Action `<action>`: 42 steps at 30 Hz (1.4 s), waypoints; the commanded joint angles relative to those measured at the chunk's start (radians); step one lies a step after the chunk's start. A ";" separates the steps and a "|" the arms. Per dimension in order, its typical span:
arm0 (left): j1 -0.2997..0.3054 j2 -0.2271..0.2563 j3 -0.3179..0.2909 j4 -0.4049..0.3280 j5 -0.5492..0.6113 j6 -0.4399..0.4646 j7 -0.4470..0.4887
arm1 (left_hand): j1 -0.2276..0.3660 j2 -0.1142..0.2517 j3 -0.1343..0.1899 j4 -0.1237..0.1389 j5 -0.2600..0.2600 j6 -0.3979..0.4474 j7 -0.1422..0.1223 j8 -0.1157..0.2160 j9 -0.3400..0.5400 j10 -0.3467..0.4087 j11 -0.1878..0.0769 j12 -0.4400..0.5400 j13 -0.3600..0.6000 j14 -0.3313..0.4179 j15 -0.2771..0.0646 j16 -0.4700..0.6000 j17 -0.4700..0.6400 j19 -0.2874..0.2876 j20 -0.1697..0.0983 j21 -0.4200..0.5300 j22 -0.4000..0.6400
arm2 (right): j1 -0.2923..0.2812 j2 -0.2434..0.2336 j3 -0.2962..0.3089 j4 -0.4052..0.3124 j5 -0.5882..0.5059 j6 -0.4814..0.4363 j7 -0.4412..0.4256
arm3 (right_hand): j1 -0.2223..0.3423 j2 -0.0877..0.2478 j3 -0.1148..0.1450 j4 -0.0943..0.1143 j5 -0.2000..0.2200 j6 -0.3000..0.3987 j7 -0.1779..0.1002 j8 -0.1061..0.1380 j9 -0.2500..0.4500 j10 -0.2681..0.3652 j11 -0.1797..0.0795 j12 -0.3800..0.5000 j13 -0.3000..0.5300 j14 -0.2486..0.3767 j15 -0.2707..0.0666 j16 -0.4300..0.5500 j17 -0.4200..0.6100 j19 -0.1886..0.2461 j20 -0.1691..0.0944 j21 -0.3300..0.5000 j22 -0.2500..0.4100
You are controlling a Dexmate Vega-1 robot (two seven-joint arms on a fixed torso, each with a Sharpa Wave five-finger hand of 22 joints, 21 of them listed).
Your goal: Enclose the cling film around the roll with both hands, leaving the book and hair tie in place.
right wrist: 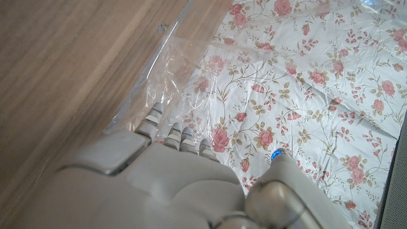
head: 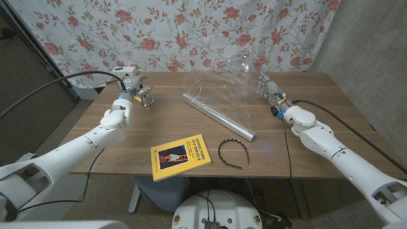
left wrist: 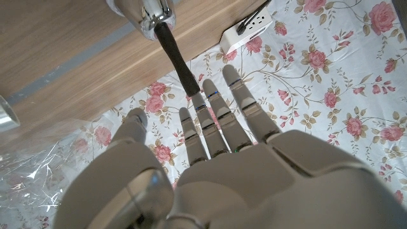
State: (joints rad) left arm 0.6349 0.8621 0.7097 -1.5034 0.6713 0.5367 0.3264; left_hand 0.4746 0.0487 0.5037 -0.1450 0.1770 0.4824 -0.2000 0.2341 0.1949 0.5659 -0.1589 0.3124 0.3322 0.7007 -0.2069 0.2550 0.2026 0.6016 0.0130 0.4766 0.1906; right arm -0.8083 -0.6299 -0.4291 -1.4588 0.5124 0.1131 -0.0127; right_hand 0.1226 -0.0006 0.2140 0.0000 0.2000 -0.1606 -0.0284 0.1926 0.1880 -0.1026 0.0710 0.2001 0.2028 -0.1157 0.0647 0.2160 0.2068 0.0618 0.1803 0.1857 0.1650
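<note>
From the head view, a long silver roll (head: 218, 117) lay diagonally across the middle of the brown wooden desk (head: 305, 152). A sheet of clear, crinkled cling film (head: 226, 79) rose from the roll's far end and spread up toward the back right of the desk. The right hand (head: 268, 88) was raised at the film's right edge, near the back of the desk; whether its fingers pinched the film could not be told from there. The left hand (head: 133, 86) was held above the desk's far left part, well apart from the roll, with nothing in it. A yellow paperback book (head: 181, 156) lay near the front edge, and a thin black toothed hair band (head: 233, 151) lay just beside it to the right, close to the roll's near end. A floral curtain with pink roses (head: 159, 32) hung behind the desk.

In the left wrist view, the left hand's (left wrist: 216, 165) fingers (left wrist: 210, 117) were straight and slightly apart, holding nothing, in front of the rose curtain and the desk's wooden edge. A white power strip (left wrist: 249, 30) lay at the desk's back left corner, by the curtain.

In the right wrist view, the right hand's (right wrist: 172, 172) fingers (right wrist: 166, 132) were open against the clear film (right wrist: 175, 63), and a grip on it could not be made out.
</note>
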 commanded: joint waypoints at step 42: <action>-0.016 -0.004 0.007 0.020 -0.072 -0.070 -0.087 | 0.571 0.139 0.079 -0.024 0.021 0.300 0.133 0.069 0.071 0.306 -0.004 0.140 0.155 0.303 -0.030 0.163 0.129 0.105 -0.104 0.300 0.112 | 0.011 -0.004 -0.008 -0.003 -0.001 -0.029 0.001 | -0.001 0.010 0.001 -0.009 -0.003 0.021 -0.004 0.009 0.003 0.000 -0.002 0.005 0.001 -0.005 0.003 -0.004 0.006 0.003 0.006 0.003 0.006</action>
State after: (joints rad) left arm 0.6080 0.8504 0.7403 -1.4803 0.6491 0.5139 0.2374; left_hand 1.0181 0.1759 0.5616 -0.1635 0.1959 0.7705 -0.0939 0.2922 0.2522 0.8590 -0.1799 0.4406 0.4710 0.9883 -0.2412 0.4293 0.3424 0.7143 -0.0758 0.7517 0.2940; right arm -0.7987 -0.6274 -0.4359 -1.4530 0.5133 0.0955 -0.0129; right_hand 0.1225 -0.0006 0.2140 0.0001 0.2000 -0.1445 -0.0338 0.1965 0.1880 -0.1025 0.0710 0.2001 0.2027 -0.1156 0.0646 0.2160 0.2068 0.0617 0.1803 0.1857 0.1650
